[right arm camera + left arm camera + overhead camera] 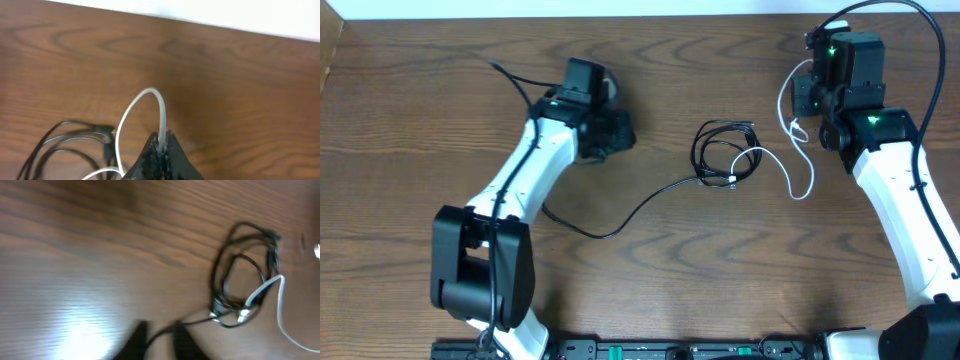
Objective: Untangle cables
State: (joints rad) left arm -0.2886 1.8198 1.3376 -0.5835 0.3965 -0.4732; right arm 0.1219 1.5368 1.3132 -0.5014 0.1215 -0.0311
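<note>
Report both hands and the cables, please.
Right hand shut on white cable. Left hand shut, hold unclear. Black cables tangled mid-table. No obstacle seen.

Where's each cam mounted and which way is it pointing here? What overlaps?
Overhead: fixed above the table, looking straight down; left arm and right arm show, black cables coiled between them.
Left wrist: on the left arm, tilted down across the wood toward the coil; left gripper blurred at the bottom edge.
Right wrist: on the right arm, facing the table's far edge; right gripper shut on the white cable.
Shared: all three see the black coil and white cable.
</note>
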